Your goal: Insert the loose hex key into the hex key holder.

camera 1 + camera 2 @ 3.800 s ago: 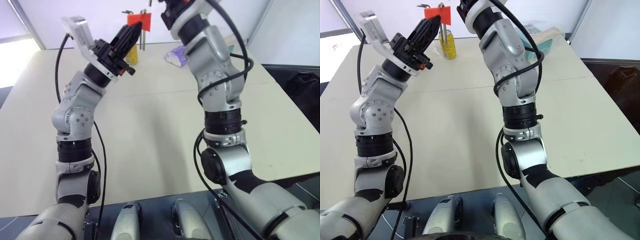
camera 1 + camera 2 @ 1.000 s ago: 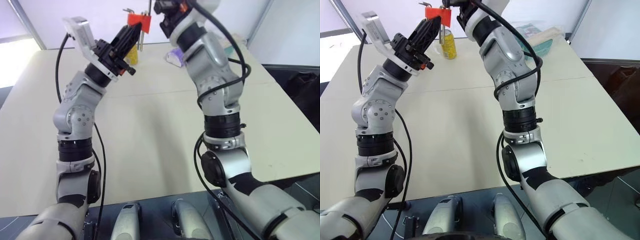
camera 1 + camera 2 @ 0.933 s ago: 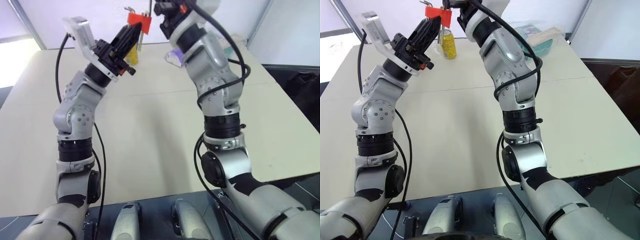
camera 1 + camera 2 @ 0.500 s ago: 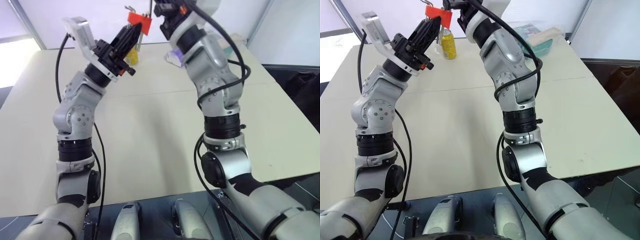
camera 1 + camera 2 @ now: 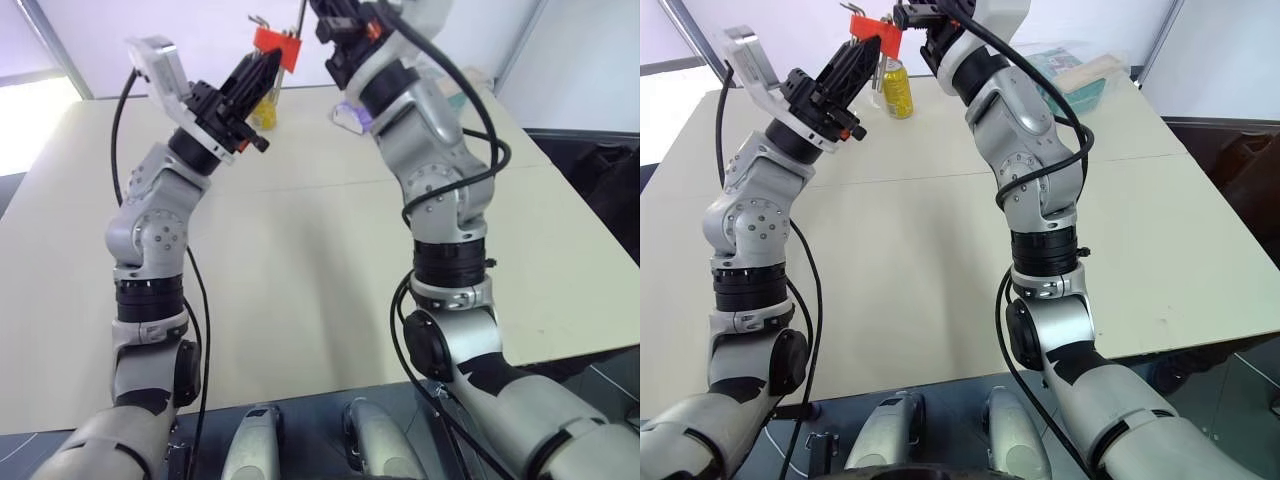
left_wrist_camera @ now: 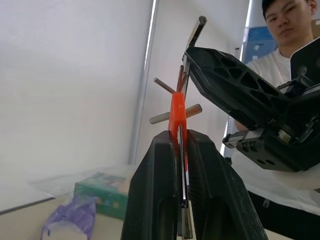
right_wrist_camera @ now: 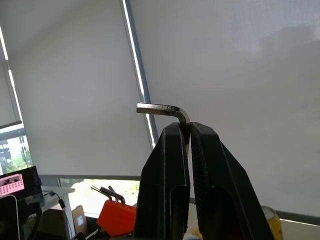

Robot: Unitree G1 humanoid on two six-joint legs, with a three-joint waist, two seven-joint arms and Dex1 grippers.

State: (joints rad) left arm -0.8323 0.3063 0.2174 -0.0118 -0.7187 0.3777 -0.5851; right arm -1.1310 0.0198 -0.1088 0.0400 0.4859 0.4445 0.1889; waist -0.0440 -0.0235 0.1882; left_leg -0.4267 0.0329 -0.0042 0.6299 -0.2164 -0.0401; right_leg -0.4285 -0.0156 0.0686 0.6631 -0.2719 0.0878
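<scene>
The left tool [image 6: 181,145] is clamped on the hex key holder [image 6: 176,112], held up above the tabletop [image 5: 300,250] with thin metal keys fanning out of its orange-red body. The right tool [image 7: 187,131] is pinched shut on the loose hex key [image 7: 165,110], its short bent end sticking out sideways past the fingertips. From the head camera, the loose key sits at about two o'clock from the holder, close beside it. A yellow can [image 5: 897,88] stands on the tabletop beyond.
</scene>
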